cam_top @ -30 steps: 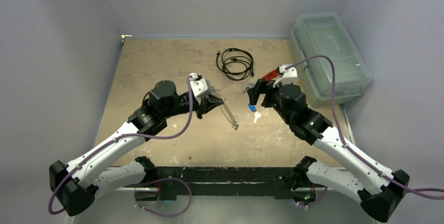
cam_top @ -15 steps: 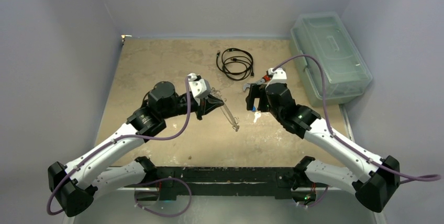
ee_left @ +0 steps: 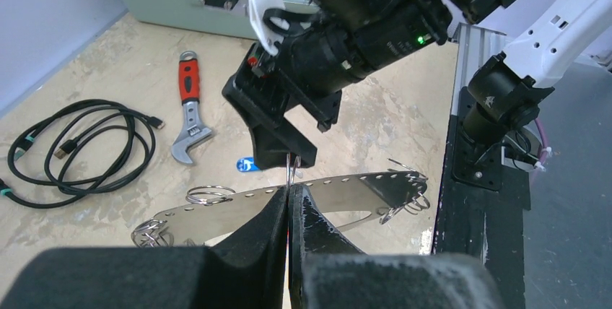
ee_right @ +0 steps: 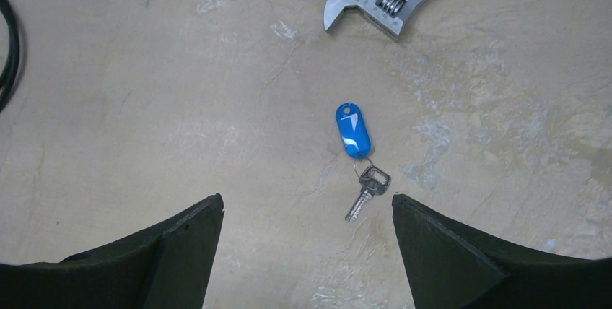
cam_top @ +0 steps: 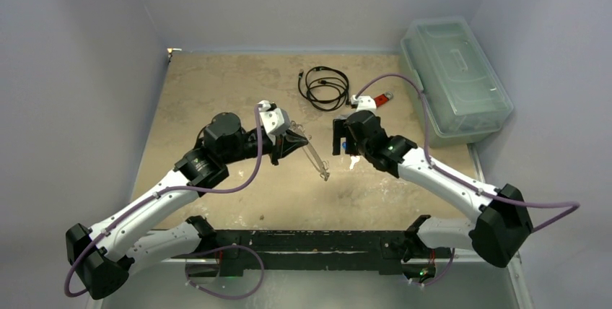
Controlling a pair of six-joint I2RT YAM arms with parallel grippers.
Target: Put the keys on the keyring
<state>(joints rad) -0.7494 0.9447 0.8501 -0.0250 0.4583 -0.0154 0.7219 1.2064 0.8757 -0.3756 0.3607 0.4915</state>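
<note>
**Top view, left to right.** The bench (cam_top: 216, 92) meets the left wall along a straight edge. You have a broad stretch of bare surface between that edge and the left arm. The left gripper (cam_top: 296, 143) is clamped on the keyring (cam_top: 317, 161), which juts toward the near right and appears nearly edge-on from above. A narrow strip of bench separates its tip from the keys (cam_top: 353, 161), which lie beneath the right gripper (cam_top: 338, 138). Farther back lie a coiled cable (cam_top: 325, 86) and a wrench (cam_top: 381, 99). A plastic box (cam_top: 455, 71) sits at the right edge.

**Left wrist view.** Only here do you see the grip itself. The fingers are pressed together on the keyring's near rim at mid-length, and small split rings (ee_left: 208, 195) hang from its perforated band.

**Right wrist view.** Only here do you see the keys whole: a blue tag (ee_right: 353, 131) linked to a silver key (ee_right: 363, 195). They lie flat on the bench, between the right gripper's widely parted fingers (ee_right: 180, 251) and touching neither. The wrench's jaw end lies beyond them.
</note>
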